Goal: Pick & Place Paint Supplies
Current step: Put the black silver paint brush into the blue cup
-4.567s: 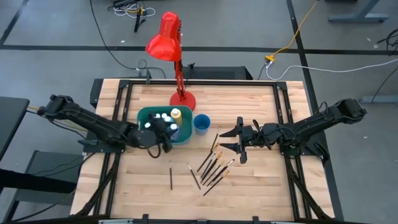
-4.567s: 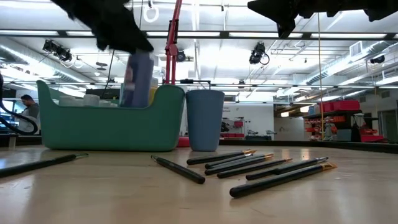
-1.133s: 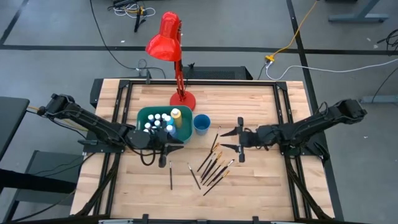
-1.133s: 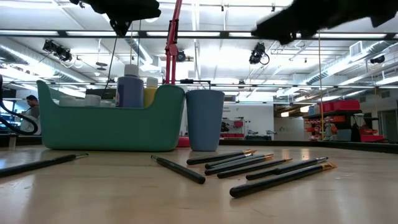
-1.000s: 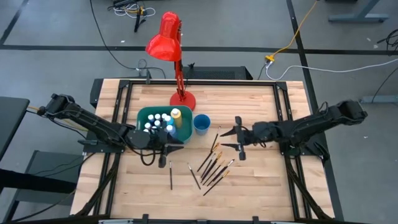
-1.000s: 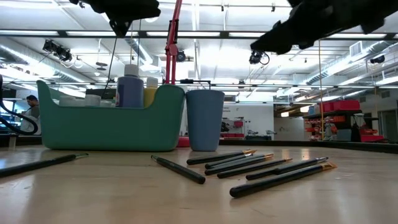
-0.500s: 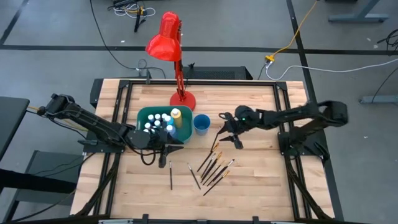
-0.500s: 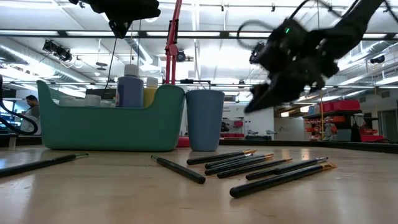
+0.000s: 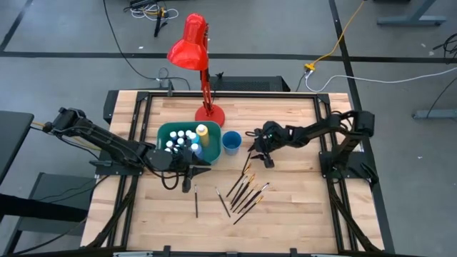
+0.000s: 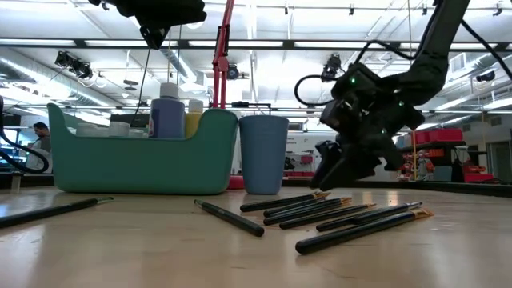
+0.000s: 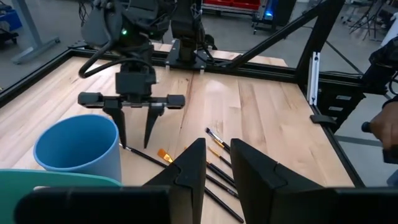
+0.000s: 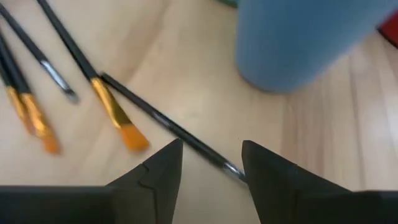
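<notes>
Several white-capped paint bottles (image 9: 186,138) and a yellow bottle (image 9: 202,130) stand in the teal bin (image 9: 166,129). Several dark-handled brushes (image 9: 246,191) lie flat on the table in front of the blue cup (image 9: 231,141). My right gripper (image 12: 210,167) is open, low over the table next to the cup. Its fingers stand on either side of one thin brush (image 12: 163,121) without touching it. My left gripper (image 11: 217,163) hangs open with nothing between its fingers, above the table by the bin's near right corner.
A red desk lamp (image 9: 191,41) stands with its base (image 9: 210,114) behind the bin. Two single brushes (image 9: 196,201) (image 9: 223,203) lie to the left of the others. Bare wood lies right of the brushes and along the near side.
My right gripper has come down and toward the table's left, from mid-air over the right half to just above the brushes by the blue cup. It has tipped further downward and stayed open. The brushes have not moved.
</notes>
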Controlling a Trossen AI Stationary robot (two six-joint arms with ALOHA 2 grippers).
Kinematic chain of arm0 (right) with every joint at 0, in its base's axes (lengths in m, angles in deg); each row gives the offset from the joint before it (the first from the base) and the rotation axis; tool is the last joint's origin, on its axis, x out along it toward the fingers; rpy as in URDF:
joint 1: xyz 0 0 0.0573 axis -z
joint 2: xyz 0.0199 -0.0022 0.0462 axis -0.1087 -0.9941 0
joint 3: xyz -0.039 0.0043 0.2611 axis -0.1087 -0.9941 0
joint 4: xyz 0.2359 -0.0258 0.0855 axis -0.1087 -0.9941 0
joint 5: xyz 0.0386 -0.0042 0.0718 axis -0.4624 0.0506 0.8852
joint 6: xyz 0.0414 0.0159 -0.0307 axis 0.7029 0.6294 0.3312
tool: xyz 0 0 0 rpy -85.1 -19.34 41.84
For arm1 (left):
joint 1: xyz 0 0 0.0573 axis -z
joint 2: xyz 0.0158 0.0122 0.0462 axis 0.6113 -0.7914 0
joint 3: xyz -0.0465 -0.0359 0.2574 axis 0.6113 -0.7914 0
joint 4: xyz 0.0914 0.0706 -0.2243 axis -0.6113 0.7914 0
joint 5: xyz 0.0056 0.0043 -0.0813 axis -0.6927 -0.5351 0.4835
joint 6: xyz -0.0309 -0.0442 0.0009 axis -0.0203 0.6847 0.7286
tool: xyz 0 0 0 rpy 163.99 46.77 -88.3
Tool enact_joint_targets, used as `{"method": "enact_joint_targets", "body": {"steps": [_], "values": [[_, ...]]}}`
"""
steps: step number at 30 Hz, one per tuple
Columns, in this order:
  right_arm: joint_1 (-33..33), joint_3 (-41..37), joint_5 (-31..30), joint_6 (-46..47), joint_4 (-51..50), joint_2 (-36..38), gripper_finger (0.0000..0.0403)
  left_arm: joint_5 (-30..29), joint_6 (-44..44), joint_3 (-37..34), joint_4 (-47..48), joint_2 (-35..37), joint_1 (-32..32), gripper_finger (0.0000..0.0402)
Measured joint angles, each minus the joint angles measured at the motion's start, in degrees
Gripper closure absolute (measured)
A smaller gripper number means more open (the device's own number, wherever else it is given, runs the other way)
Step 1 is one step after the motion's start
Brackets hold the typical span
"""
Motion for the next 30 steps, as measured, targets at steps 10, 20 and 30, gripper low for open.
{"method": "enact_joint_targets", "body": {"steps": [10,20,30], "values": [[3.19,0.18,1.82,-0.11,3.05,-4.58,0.0224,-0.01,0.44,0.0,-0.02,0.0,0.0,0.0319],[3.22,0.3,3.23,0.39,2.17,-5.21,0.0299,-0.01,0.59,0.0,-0.02,0.0,0.0,0.0319],[2.82,0.26,1.01,5.07,1.32,-5.24,0.0391,-0.01,0.61,0.0,0.0,0.0,0.0,0.0319]]}}
